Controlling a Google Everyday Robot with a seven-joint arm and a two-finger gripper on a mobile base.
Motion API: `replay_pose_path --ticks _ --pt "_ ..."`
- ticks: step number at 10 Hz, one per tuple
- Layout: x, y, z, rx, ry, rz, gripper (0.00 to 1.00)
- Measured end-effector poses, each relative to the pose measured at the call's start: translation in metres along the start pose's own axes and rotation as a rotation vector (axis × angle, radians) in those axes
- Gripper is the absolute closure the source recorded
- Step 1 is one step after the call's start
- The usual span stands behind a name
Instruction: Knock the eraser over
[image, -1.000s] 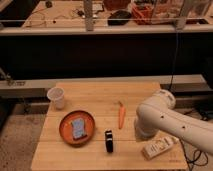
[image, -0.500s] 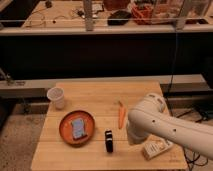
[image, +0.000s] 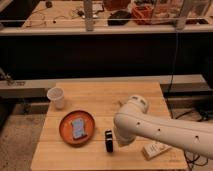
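The eraser (image: 108, 141) stands on its narrow edge on the wooden table (image: 100, 97), just right of the orange plate. From here it shows as a small dark block. My white arm (image: 150, 125) reaches in from the right and from here seems to end right beside the eraser. The gripper (image: 116, 140) is at that end, mostly hidden under the arm's bulk, well above the table, higher than the eraser and not touching it.
An orange plate (image: 65, 131) holds a blue sponge (image: 78, 128). A white cup (image: 56, 97) stands at the back left. A cream carton (image: 156, 149) lies at the front right, partly under the arm. The table's front edge is close to the eraser.
The arm has swung left across the table towards the eraser and now hides the carrot. The eraser still stands in the same spot.
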Motion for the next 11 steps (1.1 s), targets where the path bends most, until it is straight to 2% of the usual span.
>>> replay_pose_path --ticks 2,5,7,10,11 --pt "-0.024 -0.009 0.006 -0.001 -0.01 -0.04 0.99" --pt "-0.037 -0.016 0.011 -0.005 -0.016 -0.082 0.99" --pt "-0.057 -0.025 0.013 -0.004 -0.028 -0.112 0.99" --pt "-0.068 -0.028 0.017 -0.004 -0.033 -0.15 0.99" --pt "-0.08 -0.028 0.02 -0.001 -0.04 -0.164 0.99"
